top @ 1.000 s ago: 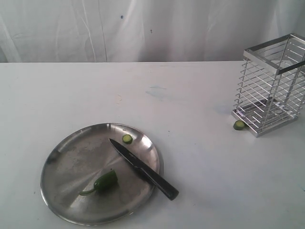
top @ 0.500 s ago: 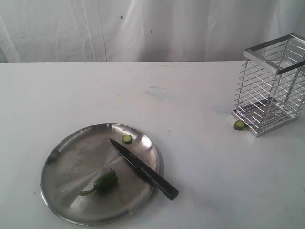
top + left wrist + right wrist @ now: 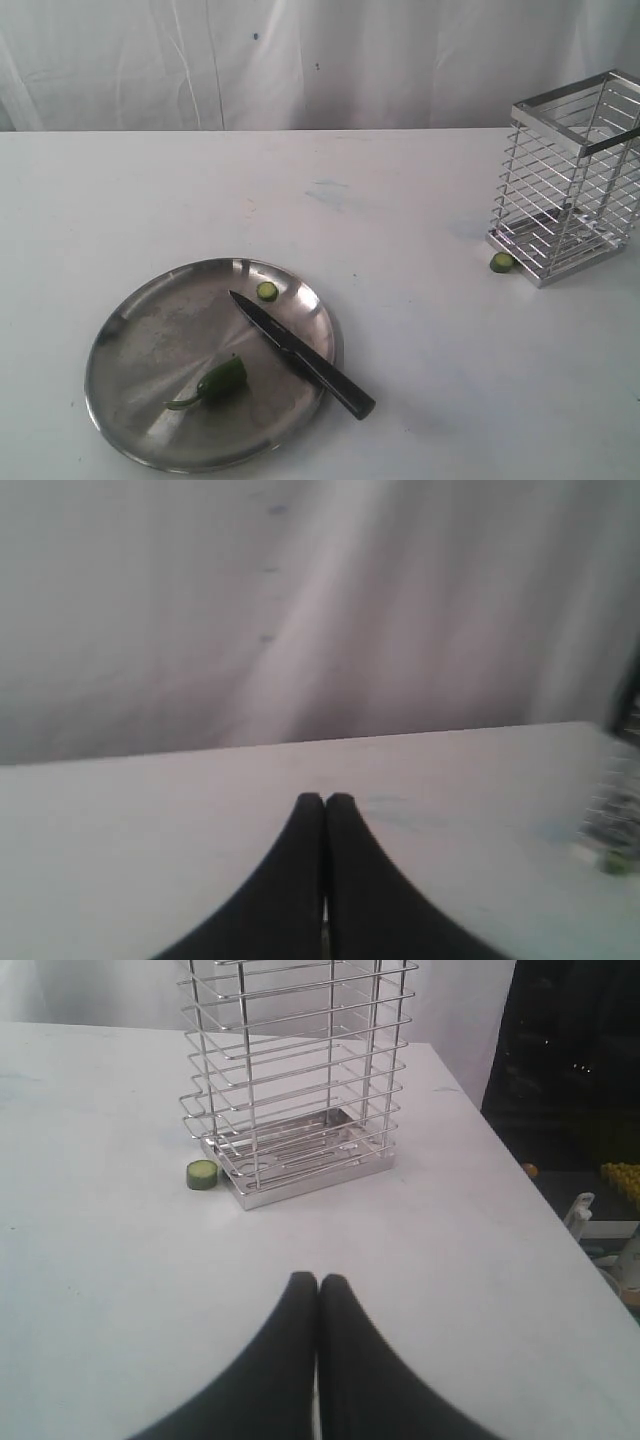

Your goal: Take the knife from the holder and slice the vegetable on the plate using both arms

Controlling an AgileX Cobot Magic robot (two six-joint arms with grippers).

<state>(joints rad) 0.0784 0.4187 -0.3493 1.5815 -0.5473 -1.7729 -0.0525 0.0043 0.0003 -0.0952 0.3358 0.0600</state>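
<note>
The knife (image 3: 300,353) lies across the right side of the silver plate (image 3: 130,330), blade tip toward the plate's middle, black handle over the rim onto the table. The dark green chili pepper (image 3: 218,381) lies on the plate just left of the blade. The empty chrome wire holder (image 3: 570,180) stands at the far right; the right wrist view shows the holder (image 3: 295,1070) ahead of my right gripper (image 3: 318,1280), which is shut and empty. My left gripper (image 3: 324,800) is shut and empty over bare table. Neither arm appears in the exterior view.
One round green slice (image 3: 267,291) sits on the plate's far rim. Another slice (image 3: 502,262) lies on the table at the holder's left foot, the same slice (image 3: 202,1174) showing in the right wrist view. The table's right edge (image 3: 520,1170) drops off beyond the holder.
</note>
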